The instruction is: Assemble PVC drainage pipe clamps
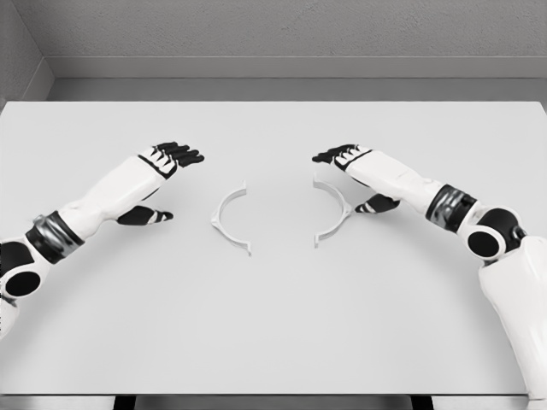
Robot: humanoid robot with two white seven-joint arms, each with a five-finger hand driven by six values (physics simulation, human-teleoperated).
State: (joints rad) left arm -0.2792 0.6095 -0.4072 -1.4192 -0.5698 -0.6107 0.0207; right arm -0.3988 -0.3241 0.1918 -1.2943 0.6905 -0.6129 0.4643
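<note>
A plain pale-grey counter (273, 325) fills most of the head view, its far edge meeting a grey floor strip and a lighter textured wall (282, 26) behind, with a darker wall closing the corner at the upper left. Two white semicircular clamp halves lie flat near the middle of the counter, their open sides facing each other across a gap — the left clamp half (228, 219) bulging toward the left, the right clamp half (333, 210) bulging toward the right, each with small outward tabs at its ends. The left hand (171, 158) comes in from the lower left and sits beside the left clamp half, apart from it, fingers stretched out and relaxed with the black thumb (145, 216) held lower down; it holds nothing. The right hand (342, 157) reaches in from the right edge, its black fingertips just above the upper end of the right clamp half and its thumb (378, 204) close to the outer curve of that piece — whether it touches cannot be told. Its fingers are likewise extended, gripping nothing.
</note>
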